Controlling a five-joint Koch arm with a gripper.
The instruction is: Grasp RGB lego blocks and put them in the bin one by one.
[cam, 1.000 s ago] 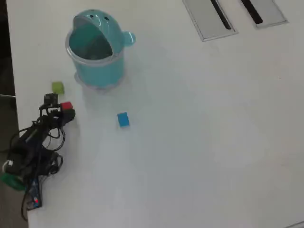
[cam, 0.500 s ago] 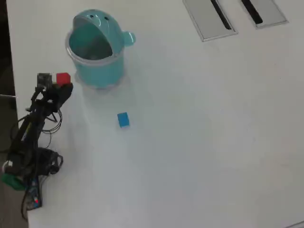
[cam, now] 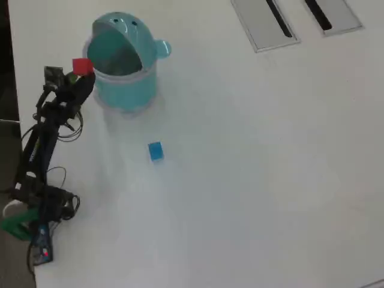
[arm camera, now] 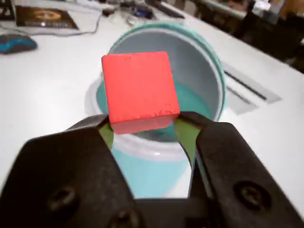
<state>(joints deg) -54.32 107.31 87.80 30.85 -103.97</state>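
Note:
My gripper (arm camera: 141, 124) is shut on the red lego block (arm camera: 138, 90), which sits pinched between the green-lined fingertips. Right behind and below it in the wrist view stands the light teal bin (arm camera: 156, 166), its open mouth and hood facing me. From overhead, the red block (cam: 82, 65) hangs at the bin's (cam: 123, 87) left rim, held by the gripper (cam: 78, 74). The blue block (cam: 155, 150) lies on the white table below the bin. The green block is hidden under the arm.
Two flat grey panels with black slots (cam: 264, 23) lie at the table's top right in the overhead view. The arm's base and cables (cam: 33, 216) sit at the left table edge. A blue object (arm camera: 14, 43) and cables lie far off in the wrist view.
The arm has stretched upward in the overhead view, carrying the red block from beside the bin's lower left up to the bin's left rim. The green block seen a second ago is now covered.

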